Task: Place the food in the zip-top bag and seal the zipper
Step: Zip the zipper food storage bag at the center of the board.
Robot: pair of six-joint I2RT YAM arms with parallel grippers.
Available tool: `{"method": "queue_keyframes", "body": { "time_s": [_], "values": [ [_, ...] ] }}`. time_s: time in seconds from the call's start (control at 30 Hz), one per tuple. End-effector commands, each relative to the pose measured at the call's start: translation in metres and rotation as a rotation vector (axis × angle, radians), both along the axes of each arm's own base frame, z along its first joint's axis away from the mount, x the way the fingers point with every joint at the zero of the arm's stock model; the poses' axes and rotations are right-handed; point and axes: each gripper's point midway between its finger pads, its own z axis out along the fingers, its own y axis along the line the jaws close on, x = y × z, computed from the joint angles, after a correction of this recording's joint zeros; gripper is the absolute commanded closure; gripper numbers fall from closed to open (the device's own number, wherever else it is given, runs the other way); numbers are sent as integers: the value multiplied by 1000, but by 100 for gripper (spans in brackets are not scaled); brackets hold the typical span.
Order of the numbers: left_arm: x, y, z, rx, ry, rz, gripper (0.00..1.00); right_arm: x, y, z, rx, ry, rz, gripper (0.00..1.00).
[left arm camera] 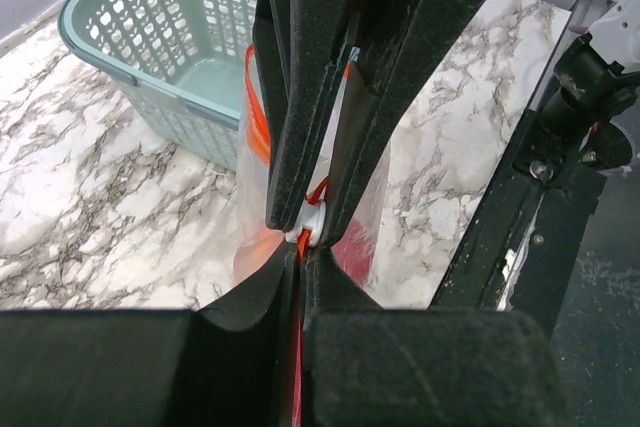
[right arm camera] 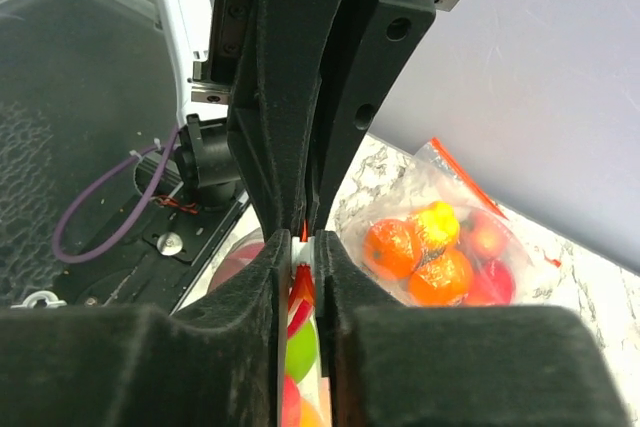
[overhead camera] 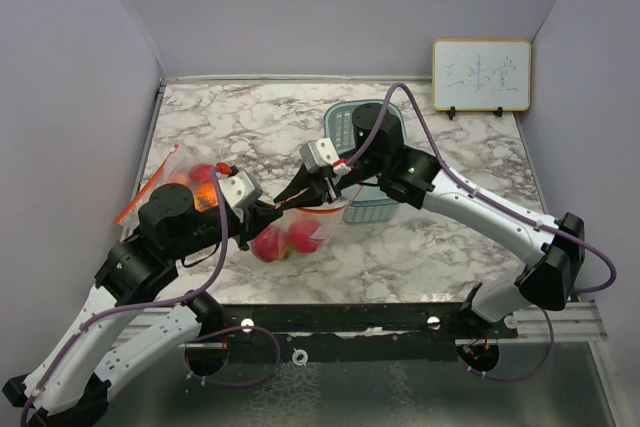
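Food (overhead camera: 270,243) is inside the zip-top bag (overhead camera: 290,229), which hangs between the two arms above the marble table (overhead camera: 430,247) in the top view, just in front of the teal basket (overhead camera: 372,209). Red pieces show through the plastic. We judge the filling done for this bag and the sealing step in hand. The left gripper (overhead camera: 272,210) reaches in from the lower left with its elbow low. The right gripper (overhead camera: 298,195) comes from the right, its forearm stretched across the basket. Their tips meet at the bag's top edge. A second bag (overhead camera: 185,182), filled with orange and red pieces, lies on the table at the left, beyond the left arm.

From the left wrist, we see our own fingers pressed together on the bag's top, where the orange zipper strip (left arm camera: 255,107) runs. The right gripper's fingers are closing on the same edge from the opposite side, tip nearly against tip. The basket stands beyond, to the upper left.

From the right wrist, the pinch is mirrored: our fingers are closing on the bag's top, with green and red pieces visible below them, and the left gripper's fingers bite from the far side. The second bag rests on the table to the right.

The next move, in our judgement, calls for one gripper to anchor its pinch while the other slides along the zipper under steady pressure. We cannot tell how much of the track is locked.
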Motion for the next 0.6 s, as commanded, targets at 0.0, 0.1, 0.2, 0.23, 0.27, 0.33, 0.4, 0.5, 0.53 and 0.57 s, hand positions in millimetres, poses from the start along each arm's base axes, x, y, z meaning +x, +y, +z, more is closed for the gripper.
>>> {"method": "queue_keyframes", "body": {
  "time_s": [0.0,0.1,0.2,0.23,0.27,0.33,0.4,0.5,0.53,0.57],
  "values": [
    [0,-1,23,-55,-68,-9,100,4,2,3,-13,5,-24,91],
    [1,2,26,-58,-77,13,100,14,3,-1,-35,5,-84,98],
    [2,11,35,-70,-100,57,100,28,2,-9,-57,2,-175,98],
    [1,15,39,-76,-110,68,100,33,1,-10,-63,-1,-202,98],
    [-1,18,44,-84,-123,76,100,38,0,-13,-72,-2,-227,98],
    [-6,25,54,-106,-151,89,100,46,-4,-16,-85,0,-264,98],
    [-11,31,63,-129,-178,99,100,52,-7,-18,-91,0,-293,98],
    [-17,42,74,-156,-211,126,100,61,-13,-22,-101,3,-323,98],
    [-18,45,77,-160,-218,136,100,63,-14,-23,-104,8,-328,98],
    [-18,48,78,-161,-222,147,100,66,-16,-24,-105,15,-333,98]
  ]
}}
